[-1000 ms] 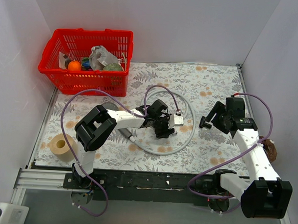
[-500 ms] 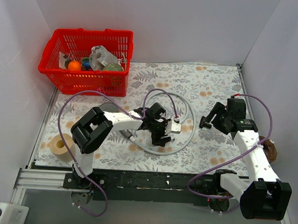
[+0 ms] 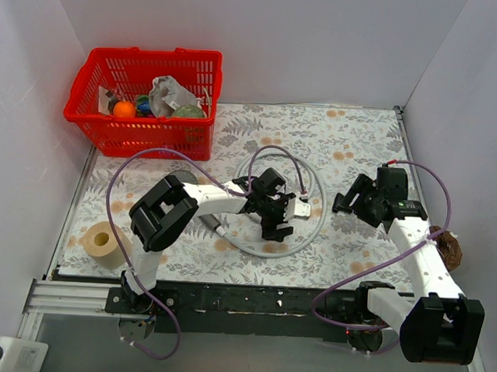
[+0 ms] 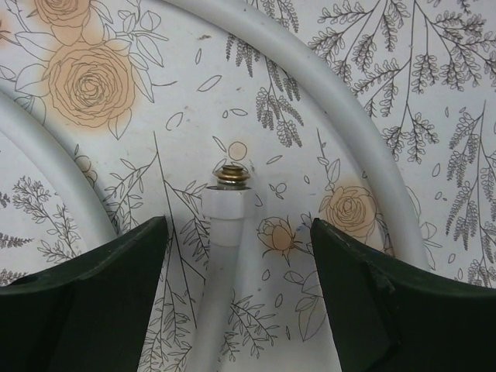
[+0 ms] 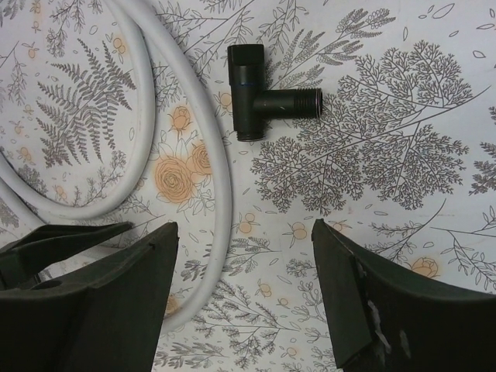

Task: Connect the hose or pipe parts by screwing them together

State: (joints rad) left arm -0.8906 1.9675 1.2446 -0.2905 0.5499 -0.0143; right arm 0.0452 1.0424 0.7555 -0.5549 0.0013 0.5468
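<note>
The whitish-grey hose (image 3: 316, 228) lies coiled on the flowered mat, mid-table. In the left wrist view its end (image 4: 231, 203), a white nut with a brass tip, rests on the mat between the fingers of my left gripper (image 4: 236, 232). The jaws stand open and clear of it on both sides. My left gripper (image 3: 277, 216) hangs inside the coil. The shower head's metallic handle (image 3: 208, 221) pokes out under the left arm; its face is mostly hidden. My right gripper (image 3: 344, 201) (image 5: 244, 232) hovers open just right of the hose loop (image 5: 217, 155), holding nothing.
A black T-shaped threaded fitting (image 5: 263, 101) lies on the mat beyond the right gripper. A red basket (image 3: 143, 129) with several small items stands at the back left. A tape roll (image 3: 100, 243) sits at the front left, a brown object (image 3: 452, 247) at the right edge.
My left gripper has opened, letting go of the hose end, and shifted slightly toward the front. The right arm has barely moved.
</note>
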